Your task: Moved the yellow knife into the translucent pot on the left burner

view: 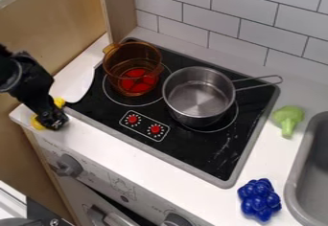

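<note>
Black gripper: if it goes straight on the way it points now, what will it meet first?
Likely the yellow handle, which the gripper already overlaps in this view, then the white counter below; depth is unclear.

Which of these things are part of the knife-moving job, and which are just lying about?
Part of the job:
- yellow knife
- amber pot
- left burner
- gripper

Just about:
- steel pot
- broccoli
- blue grapes
- sink

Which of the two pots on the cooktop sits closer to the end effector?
The translucent amber pot, with its see-through wall; the opaque steel saucepan stands farther off, to its right in the view.
</note>
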`<action>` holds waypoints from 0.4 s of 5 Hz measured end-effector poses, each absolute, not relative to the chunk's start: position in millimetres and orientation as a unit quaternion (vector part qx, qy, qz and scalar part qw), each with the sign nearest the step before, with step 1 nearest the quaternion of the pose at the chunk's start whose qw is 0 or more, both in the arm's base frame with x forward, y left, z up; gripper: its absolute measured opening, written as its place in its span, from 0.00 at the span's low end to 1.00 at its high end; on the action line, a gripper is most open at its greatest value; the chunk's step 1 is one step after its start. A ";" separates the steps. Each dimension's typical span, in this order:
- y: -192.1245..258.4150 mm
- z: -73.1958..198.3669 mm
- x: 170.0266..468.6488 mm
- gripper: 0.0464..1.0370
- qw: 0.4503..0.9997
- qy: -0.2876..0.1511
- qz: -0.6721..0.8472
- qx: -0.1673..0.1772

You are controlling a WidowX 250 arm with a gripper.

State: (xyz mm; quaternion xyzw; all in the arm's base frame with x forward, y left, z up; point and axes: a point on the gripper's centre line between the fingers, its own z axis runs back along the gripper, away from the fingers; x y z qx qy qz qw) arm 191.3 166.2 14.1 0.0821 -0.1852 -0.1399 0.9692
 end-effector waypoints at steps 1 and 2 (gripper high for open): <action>174.1 11.2 197.1 0.96 0.967 -0.197 -0.140 0.084; 172.9 9.2 197.5 0.93 0.967 -0.195 -0.147 0.075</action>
